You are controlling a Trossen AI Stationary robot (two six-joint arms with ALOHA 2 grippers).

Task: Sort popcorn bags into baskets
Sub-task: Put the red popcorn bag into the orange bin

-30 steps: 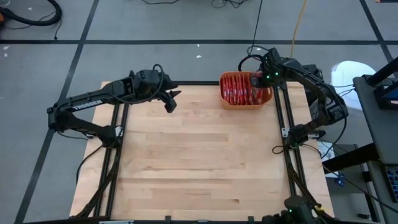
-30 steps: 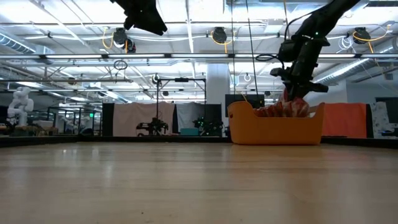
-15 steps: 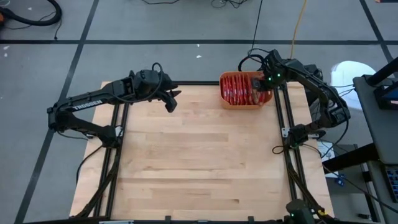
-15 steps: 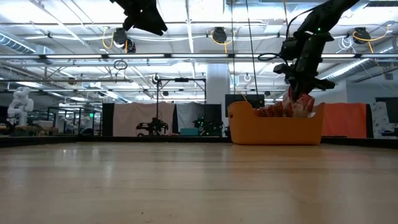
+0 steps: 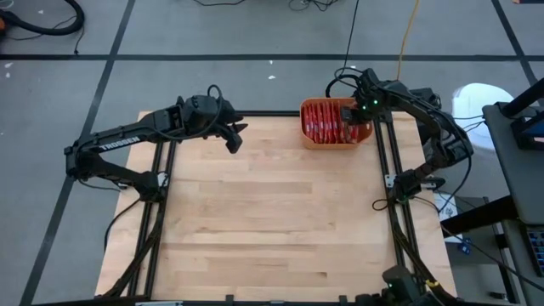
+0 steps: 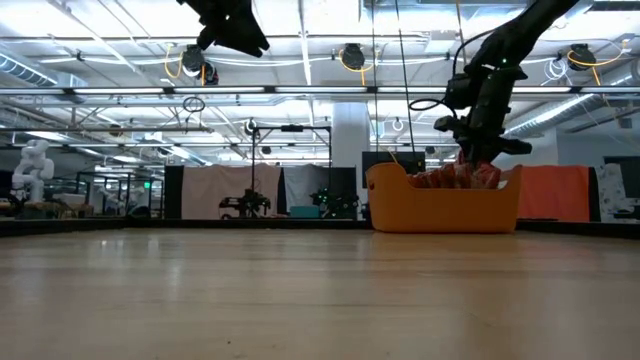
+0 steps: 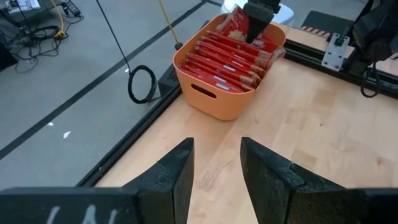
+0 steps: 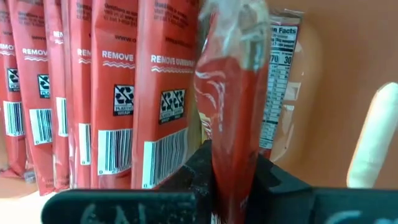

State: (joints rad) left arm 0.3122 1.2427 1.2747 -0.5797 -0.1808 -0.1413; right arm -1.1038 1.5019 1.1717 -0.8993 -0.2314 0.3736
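Red popcorn bags [image 5: 326,121] crowd the orange tub [image 7: 219,102]; right jaws [image 8: 231,177] pinch one

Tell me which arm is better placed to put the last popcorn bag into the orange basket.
The right. Its gripper holds a popcorn bag over the orange basket. The left gripper hangs apart, empty, jaws open.

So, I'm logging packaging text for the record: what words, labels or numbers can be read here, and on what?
"REMOVE OVERWRAP" (second word cut off): backs of popcorn bags in the orange tub.
"Facts", "70", "30": nutrition panel on the bag behind.
"TROSSEN": left arm.
Barcodes and fine print: too small to read.
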